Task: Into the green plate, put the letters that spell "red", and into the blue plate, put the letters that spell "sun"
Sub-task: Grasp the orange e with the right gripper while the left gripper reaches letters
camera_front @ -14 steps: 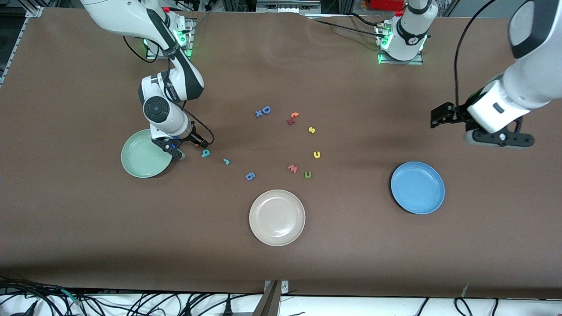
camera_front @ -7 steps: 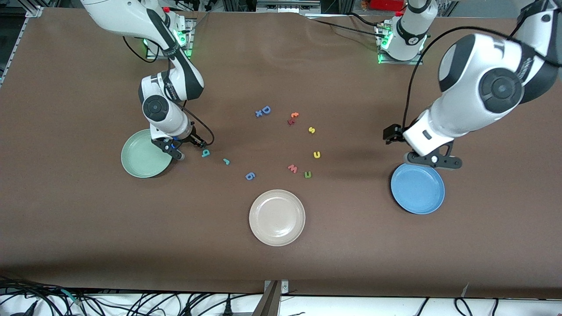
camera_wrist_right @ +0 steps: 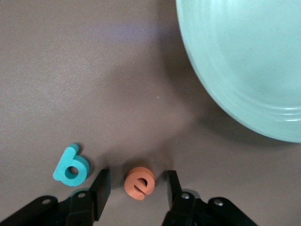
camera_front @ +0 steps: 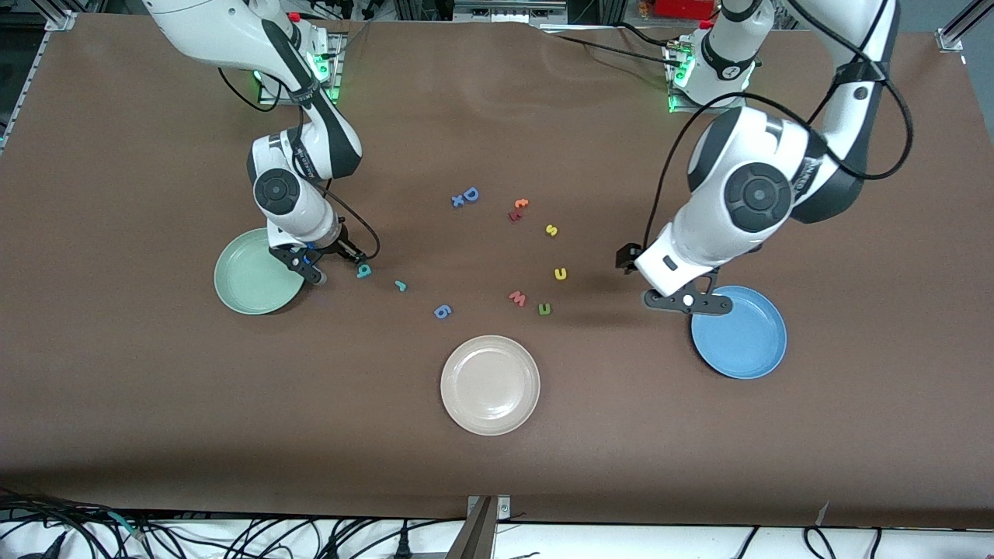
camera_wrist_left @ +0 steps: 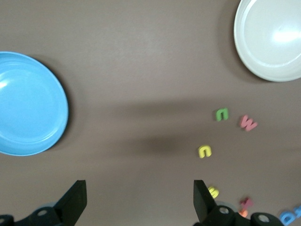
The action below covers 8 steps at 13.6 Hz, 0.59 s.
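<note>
My right gripper [camera_wrist_right: 137,176] is down at the table beside the green plate [camera_wrist_right: 244,61], close to its rim [camera_front: 252,272]. The orange "e" [camera_wrist_right: 139,182] lies between its fingers with a gap on each side, so it is open. The teal "d" [camera_wrist_right: 70,165] lies just outside one finger [camera_front: 363,270], and the teal "r" [camera_front: 401,286] a little farther along. My left gripper [camera_wrist_left: 138,186] hangs wide open over bare table beside the blue plate [camera_front: 742,334]. The yellow "s" [camera_front: 550,230], yellow arch [camera_front: 560,273] and green arch [camera_front: 544,309] lie mid-table.
A beige-white plate [camera_front: 489,384] sits nearest the front camera at mid-table. A pink "w" [camera_front: 517,298], a blue "g" [camera_front: 442,311], a blue "D" [camera_front: 469,195] and a small red and orange pair [camera_front: 518,208] are scattered among the task letters.
The left arm has swung in from its end of the table and come lower, still high above the table beside the blue plate. The right gripper has stayed put while its fingers narrowed around the "e".
</note>
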Each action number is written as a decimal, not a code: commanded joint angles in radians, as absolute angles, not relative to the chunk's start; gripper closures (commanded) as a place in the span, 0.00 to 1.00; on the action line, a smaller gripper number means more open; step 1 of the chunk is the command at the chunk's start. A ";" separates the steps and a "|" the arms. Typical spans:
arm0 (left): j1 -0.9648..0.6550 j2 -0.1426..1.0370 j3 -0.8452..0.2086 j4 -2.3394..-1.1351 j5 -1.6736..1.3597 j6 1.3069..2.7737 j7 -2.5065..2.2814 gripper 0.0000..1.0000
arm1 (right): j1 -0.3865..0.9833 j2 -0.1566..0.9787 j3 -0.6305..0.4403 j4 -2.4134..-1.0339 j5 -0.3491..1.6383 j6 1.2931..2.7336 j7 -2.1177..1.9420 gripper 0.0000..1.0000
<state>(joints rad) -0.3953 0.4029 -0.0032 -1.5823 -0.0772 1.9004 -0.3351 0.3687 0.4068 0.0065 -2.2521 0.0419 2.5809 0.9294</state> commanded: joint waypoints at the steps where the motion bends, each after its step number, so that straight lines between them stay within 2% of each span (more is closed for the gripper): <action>1: -0.448 0.452 0.008 -1.525 -0.081 1.907 -0.417 0.00 | 0.380 0.405 0.002 -2.264 0.029 2.603 0.962 0.66; 3: -0.478 0.469 0.008 -1.519 -0.078 1.983 -0.423 0.00 | 0.383 0.403 0.002 -2.264 0.029 2.605 0.971 0.87; 4: -0.494 0.485 0.008 -1.519 -0.080 2.011 -0.423 0.00 | 0.383 0.403 0.002 -2.263 0.029 2.605 0.976 0.91; 8: -0.538 0.532 0.008 -1.526 -0.077 2.120 -0.483 0.00 | 0.382 0.368 -0.008 -2.255 0.029 2.592 0.988 0.92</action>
